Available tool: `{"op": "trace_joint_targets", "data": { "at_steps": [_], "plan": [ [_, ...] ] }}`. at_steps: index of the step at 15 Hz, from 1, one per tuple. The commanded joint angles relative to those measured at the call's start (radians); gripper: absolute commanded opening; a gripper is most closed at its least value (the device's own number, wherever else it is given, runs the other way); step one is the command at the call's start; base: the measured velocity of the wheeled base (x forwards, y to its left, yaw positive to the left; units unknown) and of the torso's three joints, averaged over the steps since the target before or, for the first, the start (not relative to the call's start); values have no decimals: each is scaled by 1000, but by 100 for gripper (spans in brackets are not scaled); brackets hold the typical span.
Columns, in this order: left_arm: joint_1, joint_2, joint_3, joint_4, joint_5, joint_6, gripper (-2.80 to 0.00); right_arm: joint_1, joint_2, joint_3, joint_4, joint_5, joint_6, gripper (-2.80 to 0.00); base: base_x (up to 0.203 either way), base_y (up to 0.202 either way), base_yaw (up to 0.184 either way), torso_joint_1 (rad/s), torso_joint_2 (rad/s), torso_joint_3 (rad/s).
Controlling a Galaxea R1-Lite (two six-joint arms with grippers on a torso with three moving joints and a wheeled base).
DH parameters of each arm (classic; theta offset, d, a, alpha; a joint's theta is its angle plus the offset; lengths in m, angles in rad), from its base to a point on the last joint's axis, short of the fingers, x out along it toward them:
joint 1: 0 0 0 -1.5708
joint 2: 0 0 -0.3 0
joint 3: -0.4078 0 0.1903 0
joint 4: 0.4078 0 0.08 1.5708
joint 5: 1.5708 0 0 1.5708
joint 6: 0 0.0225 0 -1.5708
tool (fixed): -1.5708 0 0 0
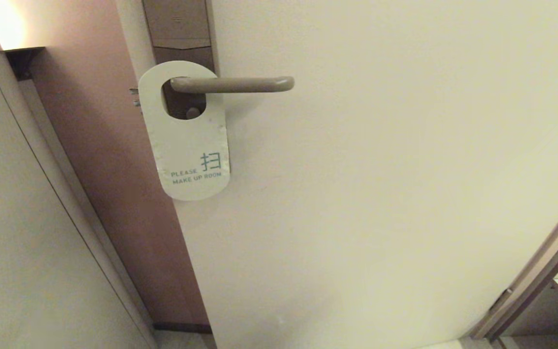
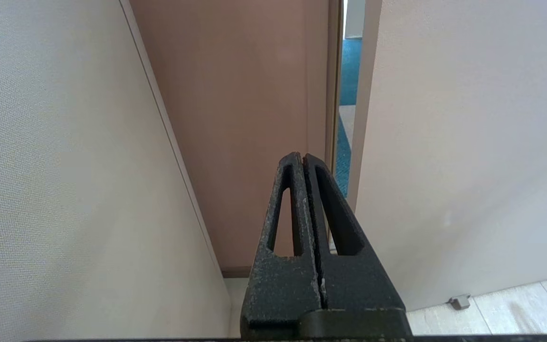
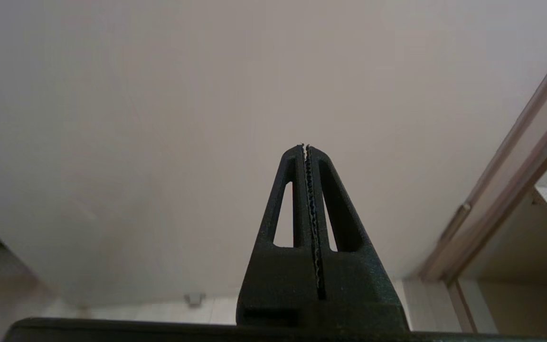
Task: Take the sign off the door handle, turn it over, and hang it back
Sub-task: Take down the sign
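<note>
The flat white card sign with a rounded top (image 1: 189, 145) looks like smooth, matt paper card, a bit scuffed at its edges. The long beige-grey metal door handle (image 1: 233, 84) looks smooth and dull. The tall brown lock plate (image 1: 178, 29) looks matt. The pale door (image 1: 380, 194) is smooth and matt. The black plastic left end effector (image 2: 303, 159) and right end effector (image 3: 306, 148) look rough and grainy.

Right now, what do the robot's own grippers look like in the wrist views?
Left gripper and right gripper match: matte black, rough-textured, two tapering fingers each with a long triangular cutout. The right one shows dark serrated edges along the inner seam. No cables or markings visible.
</note>
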Motion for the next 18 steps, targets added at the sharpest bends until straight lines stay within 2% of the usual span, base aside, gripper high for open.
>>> {"op": "trace_joint_targets", "data": {
  "at_steps": [1,18],
  "plan": [
    [1,1,0,0,0,0,-280,0,-28,0,1,0,1,-280,0,0,0,0,0,0],
    [1,1,2,-12,-2,0,-280,0,-28,0,1,0,1,-280,0,0,0,0,0,0]
  ]
}}
